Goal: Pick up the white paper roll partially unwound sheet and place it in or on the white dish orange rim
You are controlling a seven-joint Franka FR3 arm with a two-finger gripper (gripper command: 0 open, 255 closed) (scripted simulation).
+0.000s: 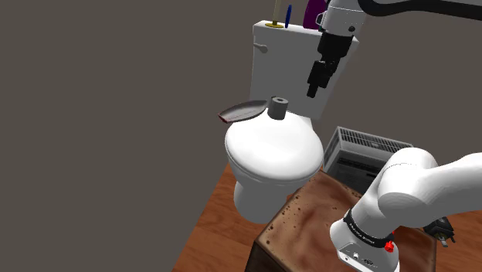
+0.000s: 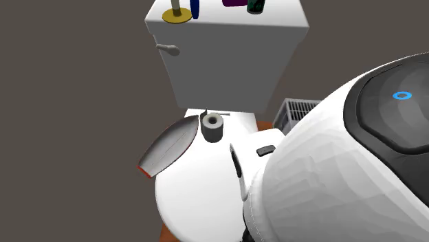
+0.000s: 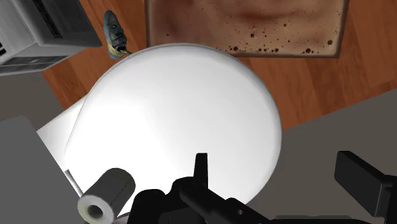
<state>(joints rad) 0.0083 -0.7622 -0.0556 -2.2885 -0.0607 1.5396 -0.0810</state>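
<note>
Paper roll (image 1: 279,108), drawn plain grey, stands on end below the pincer (image 1: 312,91) and off to one side of it, well apart from the fingers. Its long axis runs straight up and its hollow core opens upward. It sits on the back of a white toilet lid (image 1: 274,151), close to the tank (image 1: 286,66).

The pincer is open and holds nothing. In the wrist view its two black fingers (image 3: 201,167) stand wide apart, and the roll lies outside the gap between them. The fingers point down at the lid, with the hand hanging in front of the tank's face.

Just beyond the roll, farther from the pincer, a grey dish (image 1: 243,113) leans tilted at the lid's edge. Its low end is rimmed in orange-red, and in the second exterior view it touches the roll or very nearly does.

The white arm rises from its brown speckled stand (image 1: 309,216), bends over the toilet and drops the hand nearly vertical. A blue ring mark (image 2: 403,95) sits on one dark joint. Behind the pincer, on the tank's top, stand a yellow-based stick (image 2: 177,14) and blue and purple items. A grey slatted box (image 1: 363,151) sits on the wood floor (image 1: 220,224).
</note>
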